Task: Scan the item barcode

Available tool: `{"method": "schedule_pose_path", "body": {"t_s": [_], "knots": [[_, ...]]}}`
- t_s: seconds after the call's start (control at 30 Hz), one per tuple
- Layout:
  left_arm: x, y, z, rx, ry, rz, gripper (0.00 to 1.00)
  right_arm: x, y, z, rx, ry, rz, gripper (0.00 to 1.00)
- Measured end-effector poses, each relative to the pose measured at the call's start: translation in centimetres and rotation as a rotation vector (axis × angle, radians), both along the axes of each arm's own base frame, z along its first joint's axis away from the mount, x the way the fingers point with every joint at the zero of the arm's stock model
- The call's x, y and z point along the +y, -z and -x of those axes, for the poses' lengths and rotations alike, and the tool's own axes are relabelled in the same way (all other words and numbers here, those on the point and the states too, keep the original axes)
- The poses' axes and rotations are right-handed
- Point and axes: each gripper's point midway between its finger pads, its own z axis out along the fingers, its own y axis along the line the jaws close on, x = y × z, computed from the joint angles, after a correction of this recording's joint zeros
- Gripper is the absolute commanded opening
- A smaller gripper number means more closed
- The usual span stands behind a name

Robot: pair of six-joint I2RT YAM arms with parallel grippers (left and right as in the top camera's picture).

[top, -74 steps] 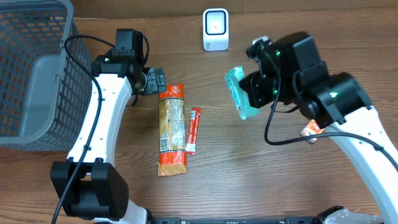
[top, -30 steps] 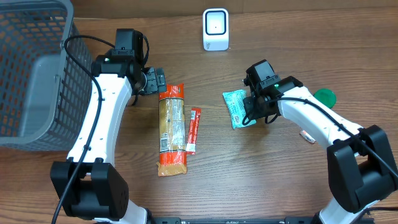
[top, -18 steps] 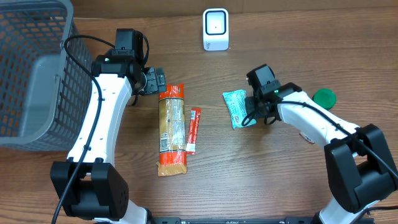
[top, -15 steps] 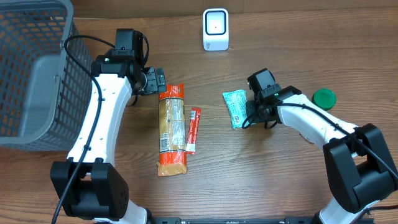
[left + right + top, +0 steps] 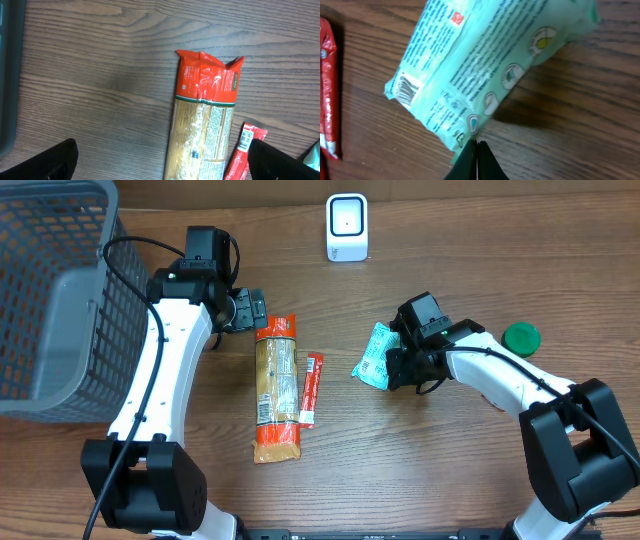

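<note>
Showing only in the right wrist view, a barcode [image 5: 406, 89] is printed on the mint-green plastic packet [image 5: 490, 65]; right jaws are pressed together, left jaws spread apart.

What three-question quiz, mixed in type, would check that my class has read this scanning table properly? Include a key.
1. True or false: the left gripper is open.
2. Multiple choice: what lies right beside the pasta packet? A) red sachet B) green lid C) white scanner
3. Short answer: which camera view shows the barcode on the green packet?
Key: 1 true; 2 A; 3 the right wrist view.
</note>
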Motion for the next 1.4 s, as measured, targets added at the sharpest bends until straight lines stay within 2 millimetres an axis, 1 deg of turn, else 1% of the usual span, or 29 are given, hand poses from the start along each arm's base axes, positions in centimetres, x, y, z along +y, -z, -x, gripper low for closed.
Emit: {"method": "schedule_pose_path", "body": {"t_s": [0.2,0.23,0.27,0.3,0.33,0.37,0.5,0.57,0.63,0.77,0.83,0.97,1.03,1.23,1.4], "knots": [[0.0,0.0,0.0,0.000,0.000,0.000,1.00,0.0,-0.1,0.7,0.037,0.003,-0.009,0.04],[0.0,0.0,0.0,0.000,0.000,0.000,1.00,-0.1,-0.3,0.7,0.048,0.009,-0.005,0.05],[0.0,0.0,0.0,0.000,0.000,0.000,1.00,0.0,-0.5,0.5,0.046,0.015,-0.008,0.18],[0.0,0.0,0.0,0.000,0.000,0.000,1.00,0.2,-1.1,0.1,0.041,0.030,-0.015,0.46],[0.0,0.0,0.0,0.000,0.000,0.000,1.00,0.5,-1.8,-0.6,0.026,0.042,-0.025,0.54],[0.0,0.0,0.0,0.000,0.000,0.000,1.00,0.7,-2.3,-1.0,0.012,0.044,-0.036,0.56],[0.0,0.0,0.0,0.000,0.000,0.000,1.00,1.7,-5.4,-3.2,-0.064,0.088,-0.089,0.56],[0.0,0.0,0.0,0.000,0.000,0.000,1.00,1.6,-6.0,-3.6,-0.076,0.121,-0.091,0.56],[0.0,0.0,0.0,0.000,0.000,0.000,1.00,1.3,-5.9,-3.8,-0.077,0.157,-0.079,0.57],[0.0,0.0,0.0,0.000,0.000,0.000,1.00,0.8,-5.5,-4.5,-0.092,0.222,-0.059,0.58],[0.0,0.0,0.0,0.000,0.000,0.000,1.00,0.7,-4.9,-4.8,-0.087,0.245,-0.051,0.58],[0.0,0.0,0.0,0.000,0.000,0.000,1.00,0.5,-3.3,-5.2,-0.063,0.285,-0.034,0.58],[0.0,0.0,0.0,0.000,0.000,0.000,1.00,0.0,-2.4,-5.3,-0.038,0.315,-0.027,0.57],[0.0,0.0,0.0,0.000,0.000,0.000,1.00,-2.1,-0.3,-5.7,0.032,0.418,-0.012,0.54],[0.0,0.0,0.0,0.000,0.000,0.000,1.00,-2.0,0.8,-5.5,0.072,0.432,-0.022,0.54]]}}
